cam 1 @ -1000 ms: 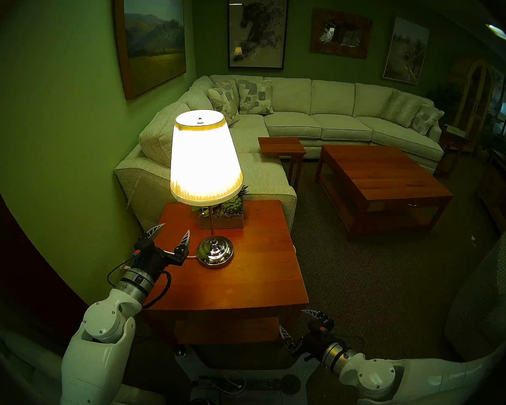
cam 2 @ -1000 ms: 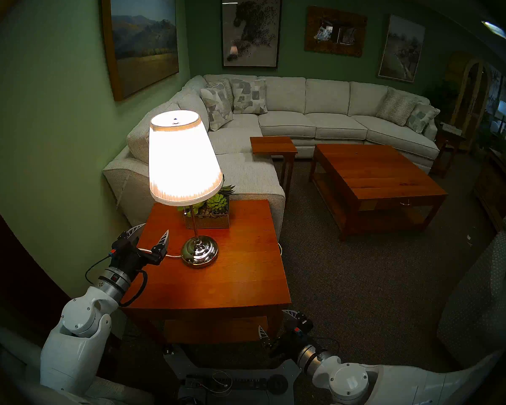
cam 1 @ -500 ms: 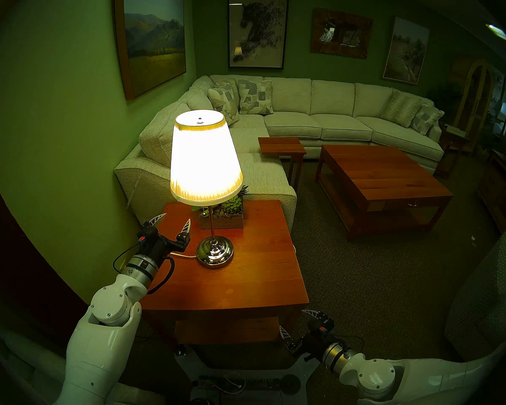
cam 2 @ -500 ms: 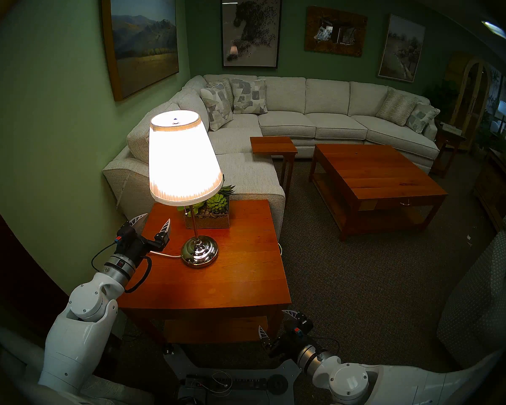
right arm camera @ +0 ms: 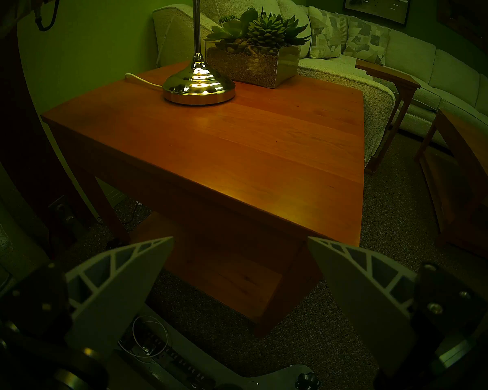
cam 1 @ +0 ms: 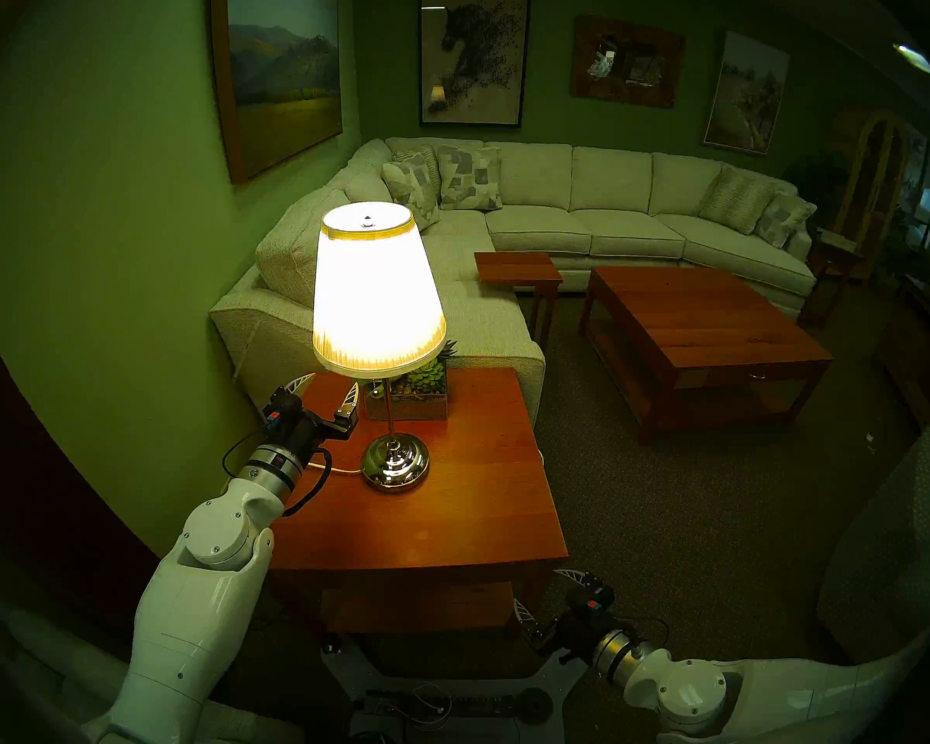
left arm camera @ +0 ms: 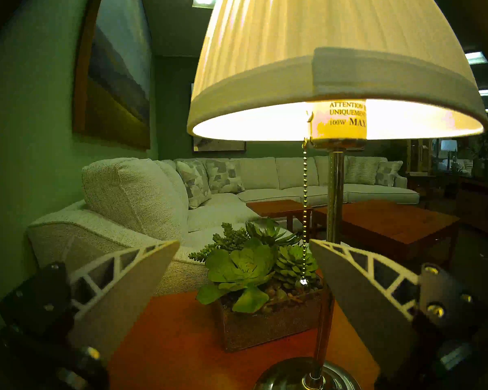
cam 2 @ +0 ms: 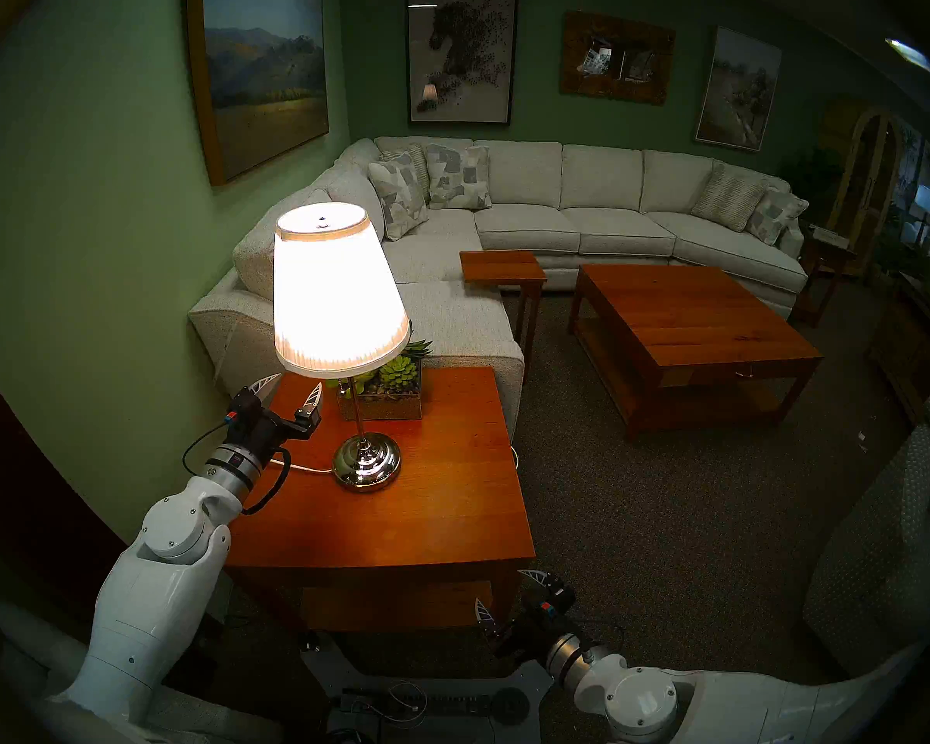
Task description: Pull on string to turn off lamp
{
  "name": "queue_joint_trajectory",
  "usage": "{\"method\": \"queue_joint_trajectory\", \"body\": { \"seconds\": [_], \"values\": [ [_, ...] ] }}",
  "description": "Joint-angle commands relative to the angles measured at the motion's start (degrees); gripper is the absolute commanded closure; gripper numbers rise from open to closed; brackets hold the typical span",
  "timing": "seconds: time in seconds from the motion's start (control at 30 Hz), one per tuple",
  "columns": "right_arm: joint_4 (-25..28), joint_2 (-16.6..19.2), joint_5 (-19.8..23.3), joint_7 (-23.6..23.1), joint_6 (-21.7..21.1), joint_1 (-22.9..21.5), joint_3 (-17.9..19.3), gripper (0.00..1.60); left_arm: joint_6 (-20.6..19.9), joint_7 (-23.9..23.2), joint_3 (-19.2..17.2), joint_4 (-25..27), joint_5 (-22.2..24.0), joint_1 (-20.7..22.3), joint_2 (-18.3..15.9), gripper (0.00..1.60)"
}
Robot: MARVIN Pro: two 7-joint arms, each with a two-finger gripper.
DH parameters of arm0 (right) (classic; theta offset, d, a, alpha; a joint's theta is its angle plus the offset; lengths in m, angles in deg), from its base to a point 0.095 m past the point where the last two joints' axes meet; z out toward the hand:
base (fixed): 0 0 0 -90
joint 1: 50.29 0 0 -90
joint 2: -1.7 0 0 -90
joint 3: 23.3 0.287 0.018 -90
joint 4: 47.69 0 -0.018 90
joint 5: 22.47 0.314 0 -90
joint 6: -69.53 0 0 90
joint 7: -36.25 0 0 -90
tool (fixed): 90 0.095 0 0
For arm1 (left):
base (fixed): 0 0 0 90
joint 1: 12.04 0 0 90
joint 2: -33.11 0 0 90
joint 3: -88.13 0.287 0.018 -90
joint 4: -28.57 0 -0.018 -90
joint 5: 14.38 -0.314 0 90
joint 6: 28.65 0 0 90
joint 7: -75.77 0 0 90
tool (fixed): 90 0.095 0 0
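Observation:
The lamp point(cam 1: 377, 292) is lit and stands on a wooden side table point(cam 1: 441, 517), with a white pleated shade, a chrome stem and a domed base point(right arm camera: 199, 85). The string point(left arm camera: 305, 201), a thin beaded chain with a small end weight, hangs from the socket just left of the stem. My left gripper point(cam 1: 334, 380) is open and empty, raised below the shade's left rim. In the left wrist view point(left arm camera: 244, 241) the chain shows ahead, close to the right finger's inner edge, untouched. My right gripper point(cam 1: 536, 586) is open and empty, low by the table's front right corner.
A glass planter of succulents point(cam 1: 417, 394) stands right behind the stem. The white power cord point(cam 1: 339, 469) runs left from the base, under my left wrist. A cream sectional sofa point(cam 1: 532, 211) lies behind the table, and a coffee table point(cam 1: 704, 324) stands to the right.
My left gripper has moved forward and to the right, at about the same height, toward the lamp's stem. It stays open. The right arm has not moved.

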Motion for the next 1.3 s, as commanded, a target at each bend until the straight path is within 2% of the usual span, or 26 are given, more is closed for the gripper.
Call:
{"method": "queue_joint_trajectory", "body": {
  "seconds": [0.0, 0.1, 0.13, 0.4, 0.7, 0.73, 0.77, 0.93, 1.07, 1.1, 1.17, 1.2, 1.23, 1.27],
  "values": [
    [1.06, -0.13, -0.04, 0.04, 0.28, -0.4, 0.35, 0.0, 0.6, -0.11, 0.08, -0.22, 0.23, 5.78, 0.23, 0.0],
    [1.07, -0.13, -0.03, 0.04, 0.28, -0.4, 0.35, 0.0, 0.91, -0.4, 1.1, -2.72, 0.12, 8.33, 0.56, 0.0],
    [1.07, -0.12, -0.03, 0.04, 0.28, -0.39, 0.35, 0.0, 0.95, -0.24, 0.95, -2.0, 0.13, 7.47, 0.57, 0.0],
    [1.1, -0.11, -0.03, 0.05, 0.28, -0.39, 0.36, 0.0, 1.95, -1.24, 2.75, -6.58, -0.09, 11.94, 1.67, 0.0],
    [1.14, -0.09, -0.02, 0.06, 0.27, -0.38, 0.36, 0.0, 3.74, -2.64, 3.52, -10.58, -0.2, 14.87, 2.24, 0.0],
    [1.15, -0.09, -0.02, 0.07, 0.27, -0.38, 0.36, 0.0, 4.31, -3.0, 3.93, -12.24, -0.11, 16.26, 2.25, 0.0],
    [1.14, -0.09, -0.02, 0.06, 0.27, -0.38, 0.36, 0.0, 4.1, -2.89, 3.64, -11.35, -0.26, 15.55, 2.41, 0.0],
    [1.14, -0.09, -0.02, 0.06, 0.27, -0.38, 0.36, 0.0, 5.46, -3.76, 4.41, -14.29, -0.38, 18.05, 2.75, 0.0],
    [1.19, -0.06, -0.01, 0.08, 0.26, -0.37, 0.37, 0.0, 6.92, -4.97, 4.53, -14.76, -0.08, 17.98, 2.76, 0.02],
    [1.2, -0.06, -0.01, 0.09, 0.26, -0.37, 0.37, 0.0, 7.26, -5.14, 4.51, -14.83, -0.04, 17.91, 2.76, 0.19],
    [1.22, -0.05, 0.0, 0.1, 0.25, -0.36, 0.37, 0.0, 7.83, -5.58, 4.45, -14.8, 0.06, 17.63, 2.69, 0.19],
    [1.23, -0.04, 0.0, 0.1, 0.25, -0.36, 0.38, 0.0, 8.14, -5.76, 4.4, -14.79, 0.12, 17.51, 2.68, 0.61],
    [1.23, -0.04, 0.0, 0.1, 0.25, -0.36, 0.38, 0.0, 8.14, -5.76, 4.4, -14.79, 0.12, 17.51, 2.68, 0.61],
    [1.27, -0.02, 0.01, 0.12, 0.23, -0.35, 0.38, 0.0, 8.69, -6.53, 4.25, -14.18, 0.54, 16.63, 2.5, 0.86]
  ]
}}
